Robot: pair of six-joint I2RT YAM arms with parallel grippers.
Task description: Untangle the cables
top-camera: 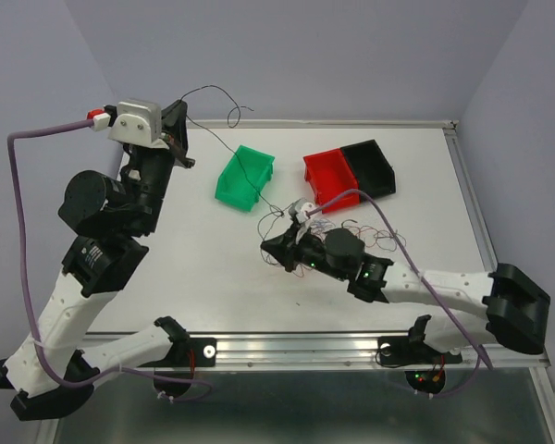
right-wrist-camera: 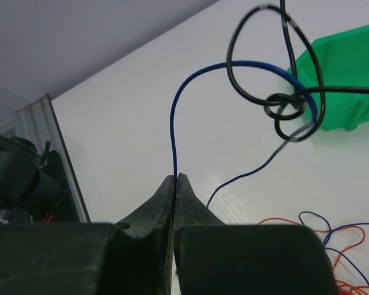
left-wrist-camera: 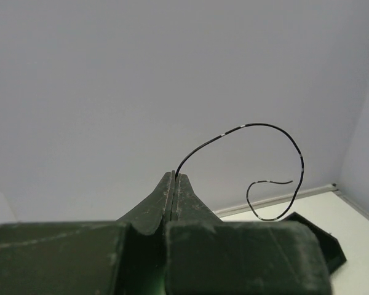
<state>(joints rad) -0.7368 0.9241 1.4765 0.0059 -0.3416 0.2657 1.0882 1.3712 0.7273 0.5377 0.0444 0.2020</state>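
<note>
Left tool [left-wrist-camera: 174,177]: fully closed, tips pinching one black wire [left-wrist-camera: 258,126]. I hold it up off the tabletop [top-camera: 194,277], over the far-left corner. Past the tips the free end curls round in an open loop. From above, the long run of this wire slopes down and right, crossing the green bin [top-camera: 245,178].

Right tool [right-wrist-camera: 175,178]: also fully closed, low over mid-tabletop, just in front of the green bin. My tips grip one blue wire [right-wrist-camera: 172,123]. It rises straight from the tips, arcs right, and passes into a knot [right-wrist-camera: 289,109] of black wire lying before the bin. Below the knot a blue strand trails back down to the tabletop. Which strand crosses over which inside the knot: cannot tell.

Remaining cables [top-camera: 365,229]: loose orange, blue and dark curls spread flat on the tabletop, just right of my right tool.

Beyond them, red bin [top-camera: 328,176] and black bin [top-camera: 370,166] stand side by side, touching.
</note>
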